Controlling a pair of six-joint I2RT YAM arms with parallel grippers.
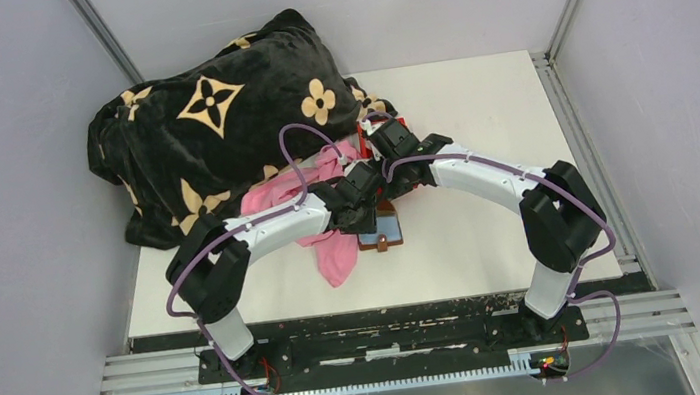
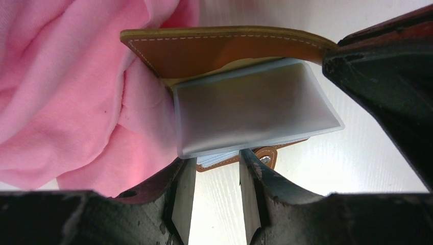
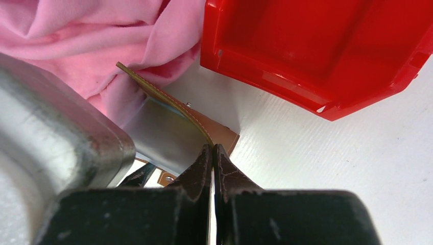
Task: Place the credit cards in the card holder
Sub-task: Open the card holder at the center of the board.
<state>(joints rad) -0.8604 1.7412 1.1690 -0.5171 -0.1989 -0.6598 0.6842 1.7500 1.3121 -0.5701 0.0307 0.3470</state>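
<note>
Pinching the card holder (image 2: 204, 51) flap edge, right jaws closed; left jaws apart at its near edge.

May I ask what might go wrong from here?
The shut right gripper pinches only the cover edge of the brown leather card holder; a slip might drop the cover over its clear plastic pockets. The pink cloth touching the holder could snag the open left gripper.

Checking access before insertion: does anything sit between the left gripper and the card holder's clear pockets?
Nothing visible. The left gripper sits at the near edge of the card holder, the right gripper holds its flap lifted open, and the pink cloth lies beside it.
</note>
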